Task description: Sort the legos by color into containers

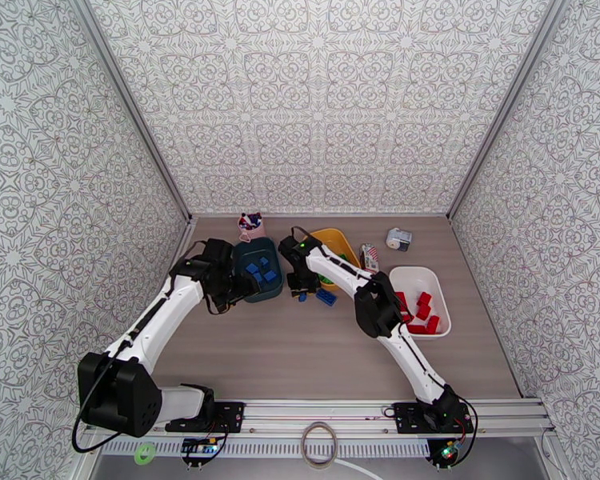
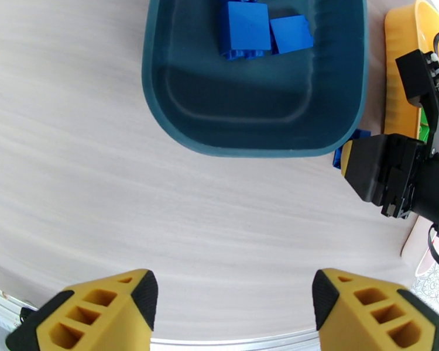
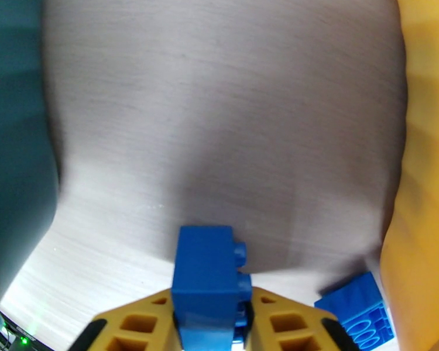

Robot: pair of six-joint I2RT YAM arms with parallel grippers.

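1. Currently the right gripper (image 3: 211,314) pinches a blue brick (image 3: 206,276) between the teal bin (image 2: 249,148), left, and the yellow bin (image 3: 424,171), right.
2. Left gripper (image 2: 234,305): jaws spread, empty, near side of the teal bin.
3. Step in hand, as judged: blue brick to teal bin.
4. Next move: clear the teal bin's right rim, then release. A second blue brick (image 3: 357,308) waits beside the yellow bin.

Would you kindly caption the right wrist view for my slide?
Right pincer shut on a blue lego between the teal bin and yellow bin.

Pale wood-grain table (image 1: 300,354). Bearing: dark teal bin (image 1: 277,272), yellow bin (image 1: 340,236), white bin (image 1: 416,272), loose blue brick (image 1: 326,297), patterned packet (image 1: 370,256), white-grey gadget (image 1: 398,239), pink-and-navy toy (image 1: 252,226).
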